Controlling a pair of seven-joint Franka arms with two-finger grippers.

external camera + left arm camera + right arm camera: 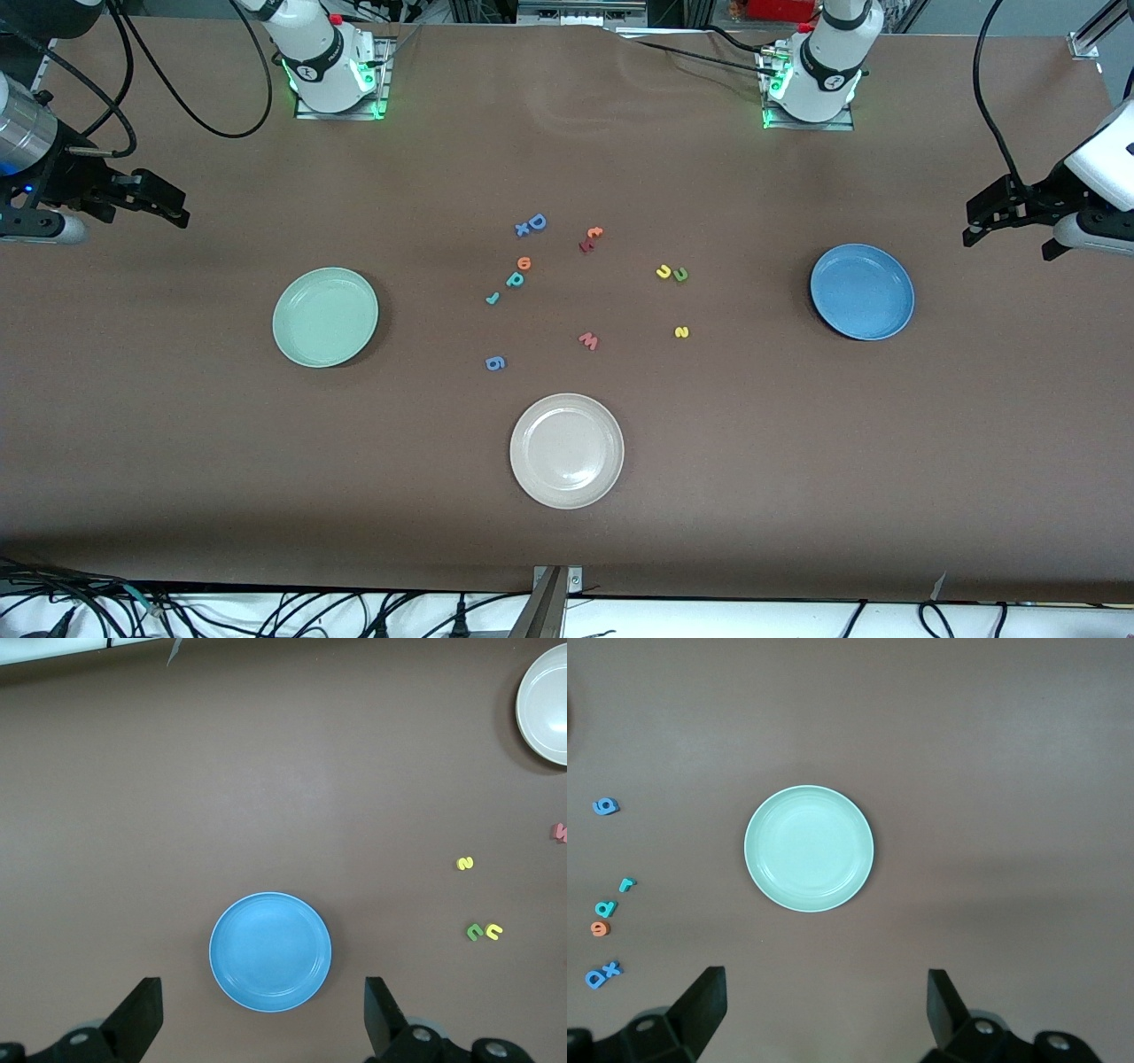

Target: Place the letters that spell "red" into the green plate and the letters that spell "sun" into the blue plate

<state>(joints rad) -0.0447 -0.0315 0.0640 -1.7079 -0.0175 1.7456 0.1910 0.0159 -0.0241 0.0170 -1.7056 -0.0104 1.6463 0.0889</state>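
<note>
The green plate [325, 316] [809, 848] lies toward the right arm's end and the blue plate [862, 291] [270, 951] toward the left arm's end. Between them, mid-table, lie the teal "r" [493, 299], orange "e" [524, 262] and teal "d" [515, 280]. Closer to the blue plate are the yellow "s" [681, 332], a dark green arch letter [680, 275] and a yellow arch letter [663, 272]. My right gripper [177, 206] [823, 979] hovers open and empty near the green plate. My left gripper [974, 221] [262, 988] hovers open and empty by the blue plate.
A beige-white plate [567, 450] sits nearer the front camera than the letters. Other letters lie among them: a blue "D" [537, 221] with an "x", a red and orange pair [589, 239], a red "w" [589, 340] and a blue "6" [495, 362].
</note>
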